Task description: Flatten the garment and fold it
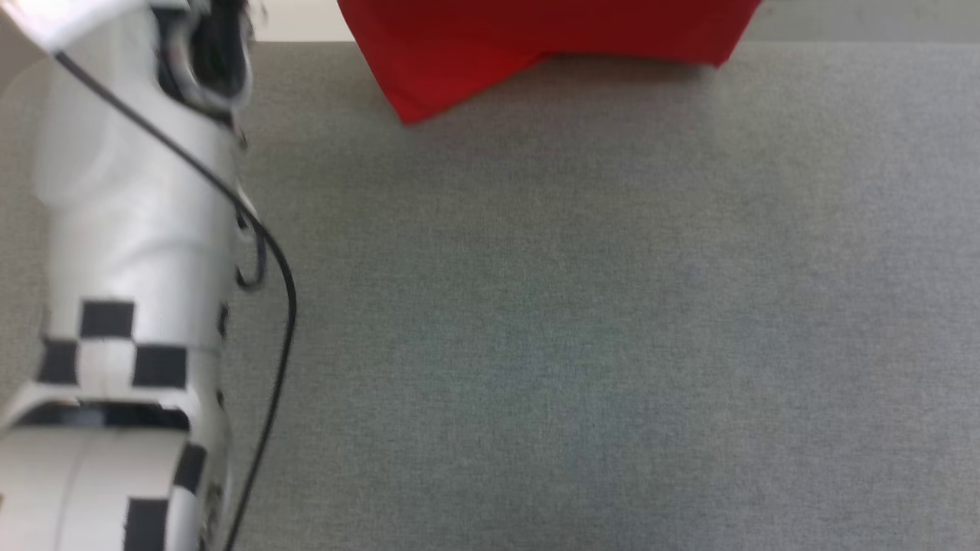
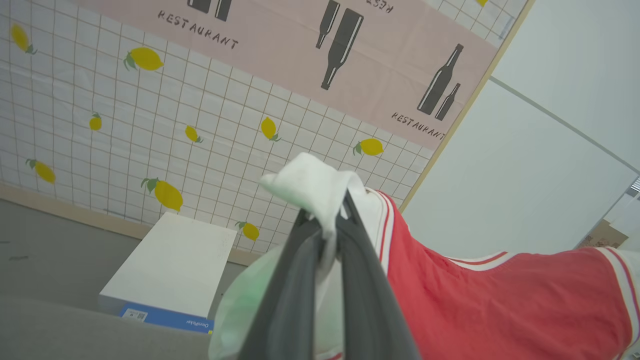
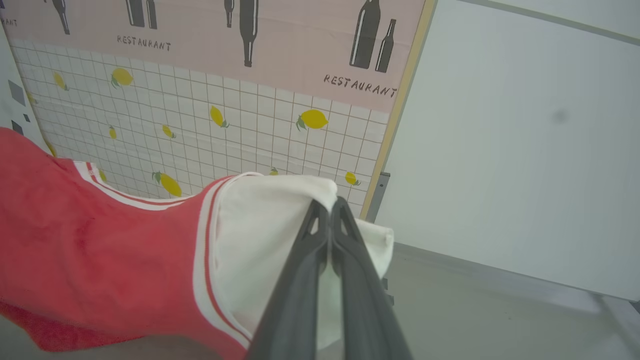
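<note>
2 dark jaws each pinch bunched white sleeve (image 2: 310, 185); red garment (image 3: 100, 240) sags.

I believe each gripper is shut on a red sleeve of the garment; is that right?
Not quite: the sleeves of the garment are white, not red. The left wrist view shows the left gripper shut on one white sleeve, the right wrist view the right gripper on the other sleeve.
</note>
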